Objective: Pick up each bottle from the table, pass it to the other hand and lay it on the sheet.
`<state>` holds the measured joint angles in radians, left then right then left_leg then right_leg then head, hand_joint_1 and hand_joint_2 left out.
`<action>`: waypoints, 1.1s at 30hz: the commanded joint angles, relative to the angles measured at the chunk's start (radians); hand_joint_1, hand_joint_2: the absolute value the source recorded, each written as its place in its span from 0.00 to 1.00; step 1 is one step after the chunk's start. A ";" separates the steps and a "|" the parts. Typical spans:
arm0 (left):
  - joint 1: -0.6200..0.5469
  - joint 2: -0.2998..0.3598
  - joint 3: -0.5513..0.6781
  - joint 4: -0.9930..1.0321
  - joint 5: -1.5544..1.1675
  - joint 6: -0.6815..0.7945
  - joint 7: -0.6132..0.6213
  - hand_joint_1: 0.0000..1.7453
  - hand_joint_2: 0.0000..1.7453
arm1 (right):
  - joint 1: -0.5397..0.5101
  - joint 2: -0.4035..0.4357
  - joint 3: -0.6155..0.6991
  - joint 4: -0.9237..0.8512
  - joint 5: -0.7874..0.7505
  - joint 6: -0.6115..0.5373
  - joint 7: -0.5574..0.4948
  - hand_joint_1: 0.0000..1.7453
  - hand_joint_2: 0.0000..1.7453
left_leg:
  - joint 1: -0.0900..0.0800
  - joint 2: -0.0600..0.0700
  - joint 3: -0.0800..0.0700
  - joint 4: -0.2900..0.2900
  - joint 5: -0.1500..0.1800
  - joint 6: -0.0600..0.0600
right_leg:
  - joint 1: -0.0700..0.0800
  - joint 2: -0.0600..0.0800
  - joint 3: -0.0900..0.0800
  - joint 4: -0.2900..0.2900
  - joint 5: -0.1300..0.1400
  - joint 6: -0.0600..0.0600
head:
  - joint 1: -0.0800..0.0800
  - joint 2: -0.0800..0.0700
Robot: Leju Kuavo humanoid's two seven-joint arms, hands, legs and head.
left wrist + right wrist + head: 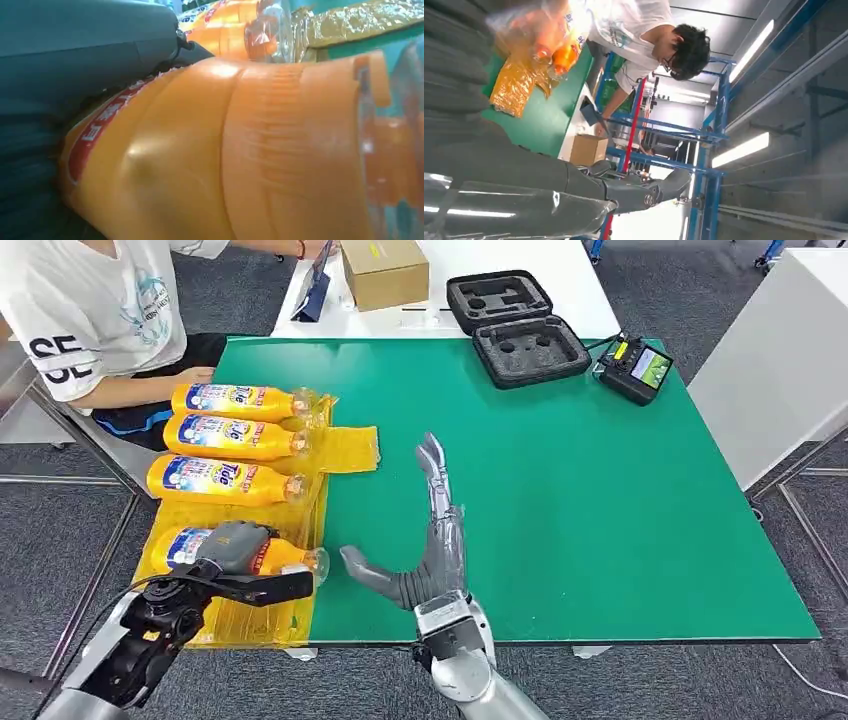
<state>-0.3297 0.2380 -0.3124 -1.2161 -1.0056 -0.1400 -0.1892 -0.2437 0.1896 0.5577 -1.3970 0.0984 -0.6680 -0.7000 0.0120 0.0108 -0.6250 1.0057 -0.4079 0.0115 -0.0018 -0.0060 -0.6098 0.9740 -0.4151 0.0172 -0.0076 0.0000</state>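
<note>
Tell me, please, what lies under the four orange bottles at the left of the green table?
A crinkled yellow sheet lies under the bottles, spread over the green table. The left hand covers the nearest bottle, hiding the sheet beneath it.

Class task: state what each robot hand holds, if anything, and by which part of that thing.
The left robot hand grips the nearest orange bottle around its labelled middle, over the yellow sheet. The right robot hand is spread and holds nothing.

Four bottles [235,440] lie side by side on a sheet [345,450] along the surface's [600,520] left edge. A case [515,325] and a controller [635,368] sit at the far edge.
</note>
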 commanded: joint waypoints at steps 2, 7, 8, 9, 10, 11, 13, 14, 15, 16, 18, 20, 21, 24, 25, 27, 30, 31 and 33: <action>-0.068 0.000 -0.027 0.146 0.077 -0.081 -0.040 1.00 1.00 | -0.031 0.000 -0.024 0.096 -0.003 0.026 0.002 0.00 1.00 | 0.000 -0.002 0.006 -0.002 -0.001 0.000 | -0.001 -0.001 0.006 -0.001 -0.002 0.000 | 0.000 0.000; -0.127 0.018 -0.037 0.238 0.124 -0.169 -0.075 1.00 1.00 | -0.040 0.012 -0.024 0.122 0.002 0.049 0.002 0.00 1.00 | 0.000 -0.002 0.008 -0.002 -0.001 0.000 | -0.001 0.000 0.007 -0.001 -0.001 0.000 | 0.000 0.000; -0.138 0.018 -0.042 0.257 0.126 -0.178 -0.080 1.00 1.00 | -0.040 0.012 -0.025 0.125 0.002 0.051 0.002 0.00 1.00 | 0.000 -0.002 0.007 -0.002 -0.001 0.000 | -0.001 0.000 0.007 -0.001 -0.001 0.000 | 0.000 0.000; -0.157 0.018 -0.045 0.290 0.138 -0.197 -0.091 1.00 1.00 | -0.042 0.015 -0.025 0.131 0.004 0.055 0.002 0.00 1.00 | 0.000 -0.002 0.005 -0.002 0.000 0.000 | 0.000 -0.001 0.006 -0.001 -0.001 0.000 | 0.000 0.000; -0.167 0.021 -0.049 0.309 0.139 -0.202 -0.096 0.92 1.00 | -0.041 0.016 -0.026 0.134 0.003 0.058 0.002 0.00 1.00 | 0.000 -0.003 0.008 -0.002 0.000 0.000 | 0.000 -0.001 0.008 -0.001 -0.001 0.000 | 0.000 0.000; -0.180 0.019 -0.048 0.341 0.155 -0.212 -0.111 0.69 1.00 | -0.041 0.017 -0.028 0.142 0.003 0.063 0.002 0.00 1.00 | 0.000 -0.002 0.007 -0.002 0.000 0.000 | -0.001 0.000 0.007 -0.001 -0.001 0.000 | 0.000 0.000; -0.180 0.019 -0.048 0.341 0.155 -0.212 -0.111 0.49 1.00 | -0.041 0.017 -0.028 0.142 0.003 0.063 0.002 0.00 1.00 | 0.000 -0.002 0.009 -0.003 0.000 -0.001 | 0.000 0.001 0.009 -0.001 0.000 -0.001 | 0.000 0.000; -0.183 0.019 -0.045 0.360 0.175 -0.227 -0.130 0.38 1.00 | -0.040 0.015 -0.028 0.144 0.003 0.066 0.002 0.00 1.00 | -0.001 -0.001 0.009 -0.003 0.000 0.000 | -0.001 0.001 0.009 -0.001 0.000 0.000 | 0.000 0.000; -0.182 0.019 -0.046 0.374 0.188 -0.234 -0.139 0.14 1.00 | -0.039 0.016 -0.028 0.146 0.002 0.067 0.002 0.00 1.00 | -0.001 -0.001 0.010 -0.002 0.000 0.000 | -0.001 0.001 0.010 -0.001 0.000 0.000 | 0.000 0.000; -0.182 0.019 -0.046 0.374 0.188 -0.234 -0.139 0.03 1.00 | -0.039 0.016 -0.028 0.146 0.002 0.067 0.002 0.00 1.00 | 0.000 -0.001 0.011 -0.002 0.000 0.000 | -0.001 0.001 0.011 -0.001 0.000 0.000 | 0.000 0.000; -0.182 0.019 -0.052 0.384 0.190 -0.235 -0.141 0.00 1.00 | -0.037 0.017 -0.030 0.148 0.002 0.065 0.002 0.00 1.00 | 0.000 0.000 0.012 -0.002 0.000 0.000 | 0.000 0.001 0.011 -0.001 0.000 0.000 | 0.000 0.000; -0.182 0.017 -0.054 0.386 0.189 -0.234 -0.141 0.00 1.00 | -0.037 0.017 -0.030 0.148 0.002 0.065 0.002 0.00 1.00 | 0.000 0.000 0.012 -0.003 0.000 0.000 | -0.001 0.001 0.012 -0.001 0.000 0.000 | 0.000 0.000; -0.187 0.013 -0.057 0.399 0.195 -0.238 -0.144 0.00 1.00 | -0.037 0.018 -0.033 0.153 0.001 0.065 0.002 0.00 1.00 | -0.001 -0.001 0.013 -0.003 0.000 0.000 | -0.001 0.001 0.012 -0.001 0.000 0.000 | 0.000 0.000; -0.187 0.013 -0.057 0.399 0.195 -0.238 -0.144 0.00 1.00 | -0.037 0.018 -0.033 0.153 0.001 0.065 0.002 0.00 1.00 | -0.001 0.000 0.014 -0.003 0.000 0.000 | -0.001 0.001 0.013 -0.001 0.000 0.000 | 0.000 0.000; -0.187 0.013 -0.057 0.399 0.195 -0.238 -0.144 0.00 1.00 | -0.037 0.018 -0.033 0.153 0.001 0.065 0.002 0.00 1.00 | 0.000 0.000 0.013 -0.002 0.000 0.000 | -0.001 0.001 0.013 -0.001 0.000 0.000 | 0.000 0.000; -0.187 0.013 -0.057 0.399 0.195 -0.238 -0.144 0.00 1.00 | -0.037 0.018 -0.033 0.153 0.001 0.065 0.002 0.00 1.00 | -0.001 0.000 0.014 -0.003 0.000 -0.001 | -0.001 0.001 0.013 -0.001 0.000 0.000 | 0.000 0.000; -0.193 0.000 -0.058 0.419 0.221 -0.243 -0.161 0.00 1.00 | -0.038 0.019 -0.038 0.157 0.005 0.064 0.002 0.00 1.00 | 0.000 0.000 0.014 -0.003 0.000 -0.001 | -0.001 0.001 0.014 -0.001 0.000 0.000 | 0.000 0.000; -0.197 -0.005 -0.057 0.424 0.235 -0.248 -0.165 0.00 1.00 | -0.038 0.019 -0.041 0.160 0.006 0.063 0.002 0.00 1.00 | 0.000 -0.001 0.014 -0.003 0.000 -0.001 | -0.001 0.001 0.013 -0.001 0.000 0.000 | 0.000 0.000; -0.203 -0.011 -0.050 0.430 0.265 -0.265 -0.173 0.00 0.00 | -0.036 0.018 -0.044 0.163 0.007 0.064 0.002 0.00 1.00 | -0.001 -0.001 0.015 -0.003 0.001 -0.001 | -0.001 0.001 0.014 -0.001 0.000 0.000 | 0.000 0.000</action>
<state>-0.5254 0.2487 -0.3323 -0.9174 -0.7969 -0.3697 -0.3472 -0.2467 0.2049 0.5493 -1.3092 0.1064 -0.6043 -0.7000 0.0124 0.0099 -0.6137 1.0048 -0.4072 0.0108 -0.0017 -0.0063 -0.5984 0.9742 -0.4149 0.0168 -0.0080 0.0000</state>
